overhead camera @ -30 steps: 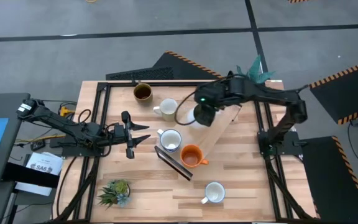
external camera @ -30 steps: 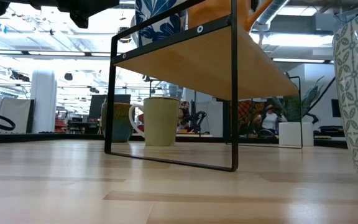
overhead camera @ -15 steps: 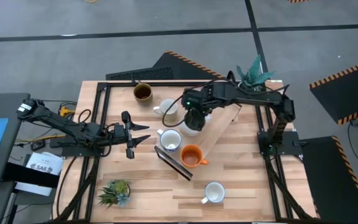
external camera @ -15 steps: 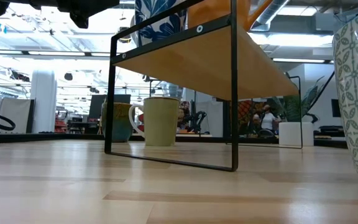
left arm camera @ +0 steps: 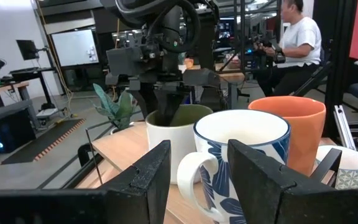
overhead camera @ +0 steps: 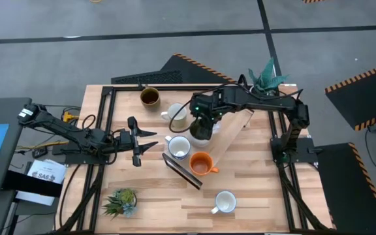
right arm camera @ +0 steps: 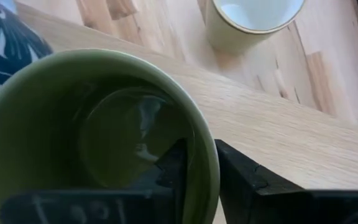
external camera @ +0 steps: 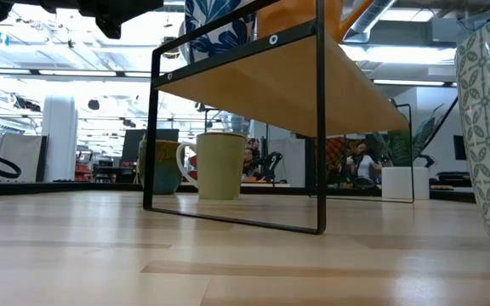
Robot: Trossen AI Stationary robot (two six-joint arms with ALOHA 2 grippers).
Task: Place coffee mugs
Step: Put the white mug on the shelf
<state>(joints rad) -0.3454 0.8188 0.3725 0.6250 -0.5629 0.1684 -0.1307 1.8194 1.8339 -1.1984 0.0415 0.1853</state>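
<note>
Shelf (overhead camera: 230, 134) crowded at its near end: olive mug (overhead camera: 200, 128), blue-patterned mug (overhead camera: 178, 147), orange mug (overhead camera: 202, 163) close together, right gripper (overhead camera: 201, 125) over the olive one (little room betw. them), far end of shelf bare, open tabletop (overhead camera: 260, 189) to the right of lone white mug (overhead camera: 224, 202).

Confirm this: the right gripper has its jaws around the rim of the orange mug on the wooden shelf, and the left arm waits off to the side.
Wrong on the mug's colour. The right gripper has its jaws astride the rim of the olive green mug, as the right wrist view shows. The orange mug stands untouched nearer the front of the wooden shelf. The left gripper does wait off to the side.
</note>
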